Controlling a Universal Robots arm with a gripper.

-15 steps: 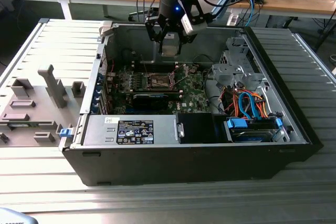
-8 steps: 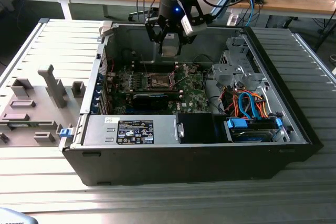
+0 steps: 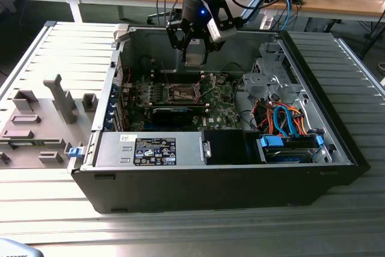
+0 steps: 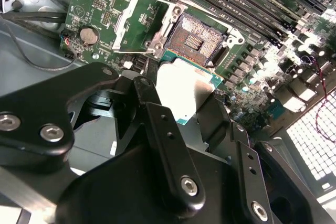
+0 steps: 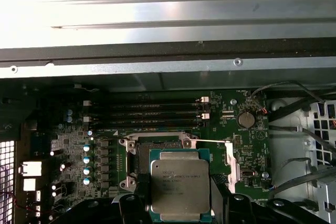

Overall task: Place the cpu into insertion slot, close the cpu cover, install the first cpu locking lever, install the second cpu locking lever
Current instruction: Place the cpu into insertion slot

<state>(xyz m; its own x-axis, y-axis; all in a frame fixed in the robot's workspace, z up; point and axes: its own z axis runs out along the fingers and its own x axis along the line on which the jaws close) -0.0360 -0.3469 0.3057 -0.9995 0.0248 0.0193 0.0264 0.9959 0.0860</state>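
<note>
My gripper [image 3: 194, 52] hangs inside the open computer case, above the green board [image 3: 219, 112]. It is shut on the cpu [image 5: 178, 184], a flat silver-grey square on a green base, also seen in the second wrist view [image 4: 184, 85]. The insertion slot [image 4: 199, 35] lies open just below and beyond the chip, its dark pin field bare. In the first wrist view the cpu hides most of the slot [image 5: 134, 163]. The cpu cover [image 4: 131, 24] stands swung open beside the slot. A thin locking lever [image 5: 210, 140] sticks out sideways from the slot.
The case walls [image 3: 120, 76] ring the board closely. A black card [image 3: 171, 114] lies near the slot, with memory sticks [image 5: 142, 114] beyond it. On the exterior view's right are a drive cage [image 3: 271, 76] and orange and blue cables [image 3: 283, 118]. A labelled metal box [image 3: 150, 148] fills the front.
</note>
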